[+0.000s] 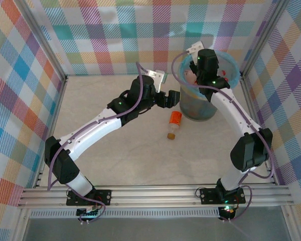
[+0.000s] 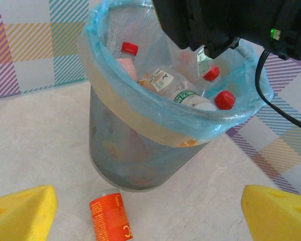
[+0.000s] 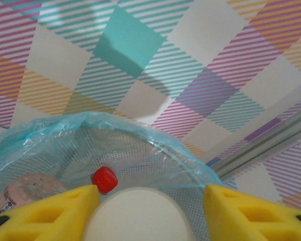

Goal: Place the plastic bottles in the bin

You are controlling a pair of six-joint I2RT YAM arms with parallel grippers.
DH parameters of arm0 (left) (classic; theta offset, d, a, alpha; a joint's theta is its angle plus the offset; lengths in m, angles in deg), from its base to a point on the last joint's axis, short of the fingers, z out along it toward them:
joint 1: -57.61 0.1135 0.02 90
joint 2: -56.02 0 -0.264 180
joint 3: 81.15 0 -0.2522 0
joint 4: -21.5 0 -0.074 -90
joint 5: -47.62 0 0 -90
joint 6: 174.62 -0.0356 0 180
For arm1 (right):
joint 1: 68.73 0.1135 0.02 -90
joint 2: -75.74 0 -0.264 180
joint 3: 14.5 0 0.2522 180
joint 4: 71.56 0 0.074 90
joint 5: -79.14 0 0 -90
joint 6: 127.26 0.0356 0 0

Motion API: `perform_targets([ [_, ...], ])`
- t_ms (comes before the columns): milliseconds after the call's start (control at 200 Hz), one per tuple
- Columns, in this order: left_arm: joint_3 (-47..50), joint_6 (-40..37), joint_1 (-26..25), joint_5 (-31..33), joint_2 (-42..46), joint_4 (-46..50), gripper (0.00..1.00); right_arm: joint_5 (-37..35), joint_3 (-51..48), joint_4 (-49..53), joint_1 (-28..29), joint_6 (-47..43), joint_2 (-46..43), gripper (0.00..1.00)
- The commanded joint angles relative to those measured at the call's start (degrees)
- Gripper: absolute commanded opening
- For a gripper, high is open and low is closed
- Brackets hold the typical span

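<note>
- Left wrist view: the left jaws are spread wide with nothing between the yellow fingers [image 2: 20,213]. They hang over the counter [image 2: 35,145], near the bin [image 2: 130,150].
- Right wrist view: the right jaws are over the bin's mouth. A pale round blur sits between them, and I cannot tell if they are pinching it or not.
- One orange bottle [image 2: 110,218] lies on its side on the counter, close to the foot of the bin and between the left fingers in that view.
- It looks small and light. Its plastic is likely thin and smooth, so a hard squeeze could dent it, and it may roll.
- I would take it across the middle, on the label.
- Bottles with red caps [image 2: 129,48] are piled in the bin.
- Hard to see: one end of the orange bottle is cut off by the edge. The mesh and blue bag [image 2: 190,120] blur what lies low in the bin. The pale blur is too close to name.
</note>
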Motion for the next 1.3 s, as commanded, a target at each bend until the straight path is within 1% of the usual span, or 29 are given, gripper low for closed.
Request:
perform_targets([
  [0, 0.9, 0.8, 0.6, -0.4, 2.0, -0.7, 0.94, -2.0, 2.2, 0.7, -0.2, 1.1, 1.2, 0.61],
  [110, 1.6, 0.9, 0.7, -0.4, 2.4, -0.7, 0.94, -2.0, 2.6, 1.6, -0.3, 2.0, 1.5, 0.62],
  [215, 2.3, 0.9, 0.9, 0.1, 3.1, -0.7, 0.94, -2.1, 3.1, 3.0, -0.4, 3.0, 2.0, 0.60],
  [275, 2.7, 1.0, 1.0, 0.1, 3.4, -0.7, 0.94, -2.6, 3.4, 4.7, -0.7, 4.4, 2.4, 0.60],
  [335, 2.9, 1.1, 1.1, 0.2, 3.5, -0.6, 0.94, -3.0, 3.4, 6.1, -1.0, 6.0, 2.6, 0.63],
  [375, 2.9, 1.2, 1.2, 0.2, 3.6, -0.4, 0.94, -3.1, 3.2, 6.9, -1.2, 7.1, 2.6, 0.71],
  [405, 3.0, 1.3, 1.3, 0.2, 3.7, -0.2, 0.94, -3.1, 3.1, 7.5, -1.3, 7.8, 2.6, 0.74],
  [595, 3.3, 1.9, 1.7, 0.9, 3.6, 0.6, 0.94, -3.1, 3.2, 10.4, -1.9, 10.3, 2.4, 0.75],
  [725, 3.0, 4.3, 2.5, 1.4, 2.4, 2.6, 0.94, -2.7, 4.3, 14.0, -3.3, 13.2, 2.8, 0.75],
  [820, 2.9, 5.8, 3.1, 0.9, 1.4, 3.2, 0.93, -2.4, 4.8, 16.3, -4.3, 15.3, 3.2, 0.78],
  [920, 2.7, 6.5, 3.3, 0.6, 0.4, 3.2, 0.93, -1.6, 4.3, 17.1, -5.0, 16.8, 3.1, 0.78],
  [935, 2.5, 6.6, 3.3, 0.5, 0.2, 4.9, 0.93, -1.4, 4.2, 17.2, -5.0, 17.0, 3.0, 0.78],
  [980, 1.9, 6.8, 3.3, 0.4, -0.5, 6.0, 0.92, -0.9, 4.1, 17.4, -5.3, 17.5, 3.0, 0.77],
  [1105, -1.1, 7.7, 3.4, -0.8, -3.7, 9.5, 0.92, 0.7, 4.7, 18.8, -6.4, 19.5, 3.4, 0.73],
  [1210, -4.0, 9.3, 3.4, -2.4, -7.4, 13.3, 0.90, 3.1, 5.3, 20.2, -7.5, 21.4, 4.2, 0.70],
  [1295, -4.9, 10.6, 3.4, -3.9, -9.7, 14.6, 0.89, 4.9, 5.9, 21.9, -8.4, 23.0, 5.2, 0.68],
])
